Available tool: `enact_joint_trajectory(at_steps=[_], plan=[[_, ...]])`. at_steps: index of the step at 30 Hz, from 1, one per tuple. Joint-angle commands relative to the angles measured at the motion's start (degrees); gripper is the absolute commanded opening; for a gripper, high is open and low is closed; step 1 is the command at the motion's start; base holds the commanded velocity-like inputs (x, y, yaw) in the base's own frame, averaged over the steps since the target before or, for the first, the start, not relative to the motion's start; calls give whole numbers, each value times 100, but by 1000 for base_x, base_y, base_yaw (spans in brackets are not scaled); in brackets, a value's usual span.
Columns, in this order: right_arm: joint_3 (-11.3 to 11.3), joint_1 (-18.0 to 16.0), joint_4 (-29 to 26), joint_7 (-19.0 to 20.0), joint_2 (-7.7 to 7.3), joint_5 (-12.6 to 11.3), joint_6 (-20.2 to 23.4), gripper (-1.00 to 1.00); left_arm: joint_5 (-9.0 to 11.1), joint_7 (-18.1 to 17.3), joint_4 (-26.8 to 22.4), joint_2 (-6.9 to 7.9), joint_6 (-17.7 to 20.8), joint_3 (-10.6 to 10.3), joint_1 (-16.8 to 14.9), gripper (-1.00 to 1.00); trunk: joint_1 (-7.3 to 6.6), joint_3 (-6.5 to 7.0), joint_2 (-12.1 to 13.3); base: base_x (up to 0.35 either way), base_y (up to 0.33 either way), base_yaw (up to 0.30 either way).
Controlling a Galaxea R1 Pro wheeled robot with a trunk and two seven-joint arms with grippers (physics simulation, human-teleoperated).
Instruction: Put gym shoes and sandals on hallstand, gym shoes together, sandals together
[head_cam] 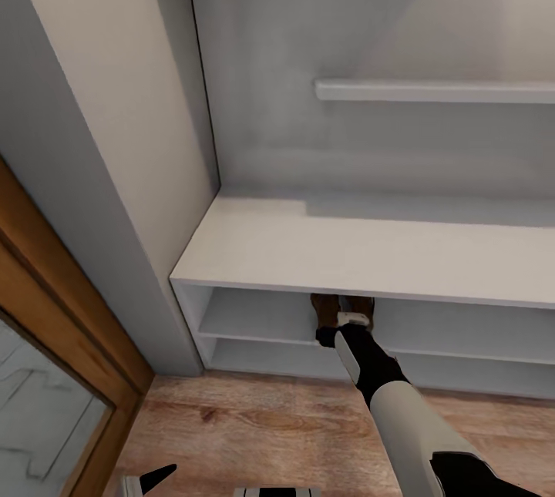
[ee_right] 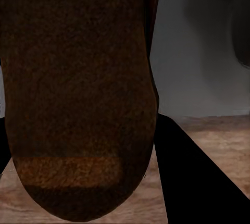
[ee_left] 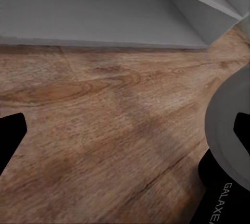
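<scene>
Sandal [ee_right: 78, 94] clamped in right gripper [head_cam: 341, 325]

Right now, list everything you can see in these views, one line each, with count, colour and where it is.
light-grey hallstand: one, a bench top over two open shelf tiers, standing against the wall.
floating grey upper shelf: one, on the wall above the bench.
dark brown leather sandal: one, at the mouth of the upper tier under the bench top; its sole faces the right wrist camera.
brown wood-plank corridor floor: in front of the hallstand.
wooden door frame: one, brown, left of the hallstand.
right gripper: reaching into the upper tier, holding the sandal.
left gripper: open, hanging over bare floor.
</scene>
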Motion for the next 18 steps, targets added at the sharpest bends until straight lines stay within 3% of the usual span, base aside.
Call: enact_joint_trajectory(at_steps=[1,18], plan=[[-18,-2,-10,-30,5,-52,19,-100,8,-9,5,0,-32,3,-3,100,1,-5,-2,213,0,0],[-26,-2,-5,-30,5,-45,24,-100,-3,-1,5,0,-32,-1,-3,100,1,-5,-2,86,0,0]])
